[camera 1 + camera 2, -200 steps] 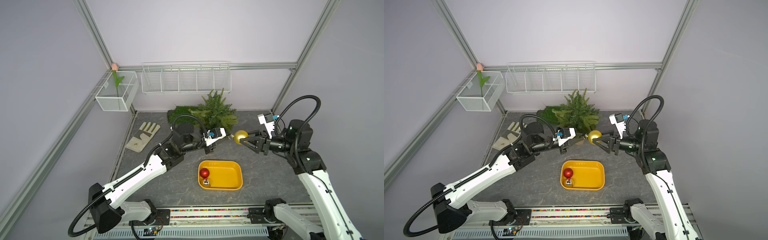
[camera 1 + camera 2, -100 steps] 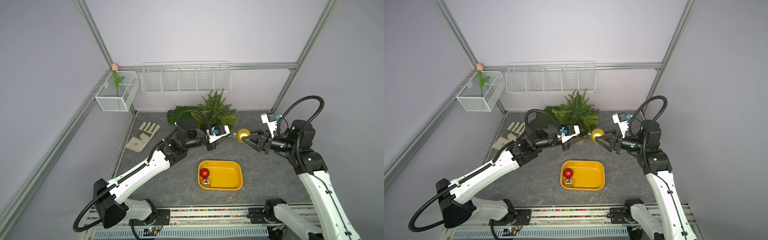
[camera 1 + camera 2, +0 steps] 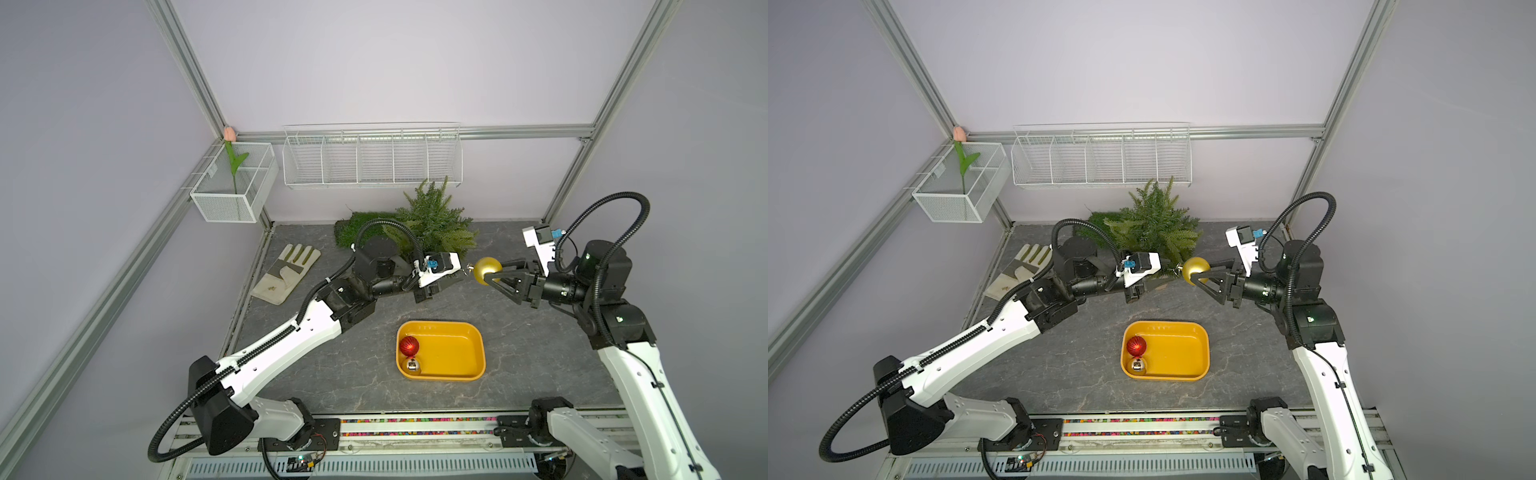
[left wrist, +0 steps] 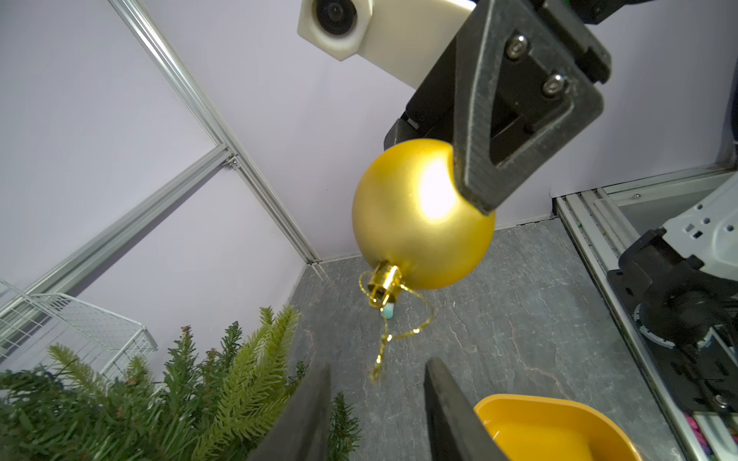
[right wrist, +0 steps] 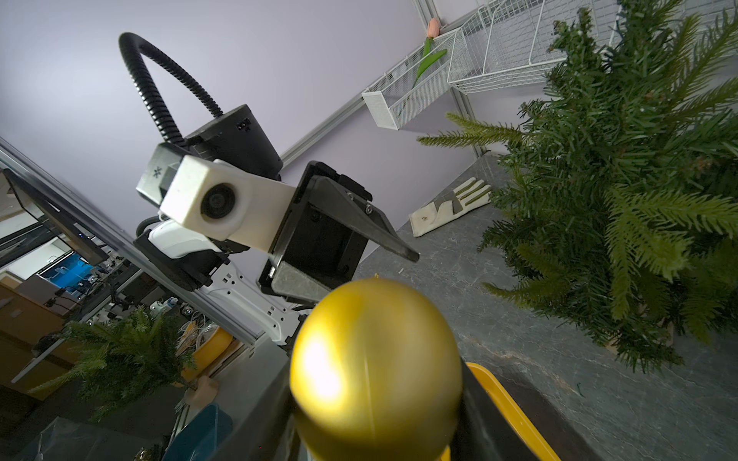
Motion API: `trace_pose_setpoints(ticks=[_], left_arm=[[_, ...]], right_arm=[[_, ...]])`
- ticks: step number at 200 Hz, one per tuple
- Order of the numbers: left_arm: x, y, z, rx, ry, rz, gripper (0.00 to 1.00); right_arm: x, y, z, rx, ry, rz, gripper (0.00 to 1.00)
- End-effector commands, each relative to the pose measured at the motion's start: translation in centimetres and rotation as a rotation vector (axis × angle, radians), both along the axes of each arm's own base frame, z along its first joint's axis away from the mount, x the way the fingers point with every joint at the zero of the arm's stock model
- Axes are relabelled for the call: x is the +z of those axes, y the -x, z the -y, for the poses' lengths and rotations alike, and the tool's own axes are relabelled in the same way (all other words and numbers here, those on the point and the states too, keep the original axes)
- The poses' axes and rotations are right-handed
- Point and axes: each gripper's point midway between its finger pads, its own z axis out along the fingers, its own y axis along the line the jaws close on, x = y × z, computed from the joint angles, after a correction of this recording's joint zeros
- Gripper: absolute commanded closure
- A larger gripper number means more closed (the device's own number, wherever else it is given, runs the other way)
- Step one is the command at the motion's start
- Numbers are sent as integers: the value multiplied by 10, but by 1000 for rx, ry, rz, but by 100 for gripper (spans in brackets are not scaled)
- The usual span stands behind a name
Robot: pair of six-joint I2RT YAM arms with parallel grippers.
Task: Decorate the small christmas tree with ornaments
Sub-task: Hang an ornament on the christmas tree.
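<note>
Left arm [image 3: 291, 336] — jaws apart, levelled at the thin gold hanging cord [image 4: 384, 339], probably to take the loop.
Small green artificial christmas tree [image 3: 432, 216] — upright at the back of the bench [image 3: 332, 374], no bauble visible on it.
Yellow plastic tray [image 3: 440, 323] — holds the ribbed red bauble [image 3: 409, 345] and the small mirror-silver bauble [image 3: 412, 365], both in reserve.
Smooth gold bauble [image 3: 488, 270] — clamped in the jaws of the right arm [image 3: 631, 365] near the tree, cap turned leftward, seemingly to present the cord.

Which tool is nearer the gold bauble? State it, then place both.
Right. The right tool grips the gold bauble itself; the left tool is open just short of its cap, by its hanging loop.
</note>
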Motion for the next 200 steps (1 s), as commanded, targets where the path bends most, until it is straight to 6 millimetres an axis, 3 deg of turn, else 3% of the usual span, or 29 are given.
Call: trace_pose_setpoints(ticks=[1,64,141,200], left_arm=[[17,-2,1,3,32,29,65],[19,-2,5,-12,26,29,72],[14,-5,6,-2,4,38,89],[9,-34,24,54,-56,82,91]], right_arm=[[-4,3,1,4,3,9,54],[-6,2,2,-1,9,5,54],[-8,-1,4,-25,21,9,54],[-19,-34,17,-166,70,-7,54]])
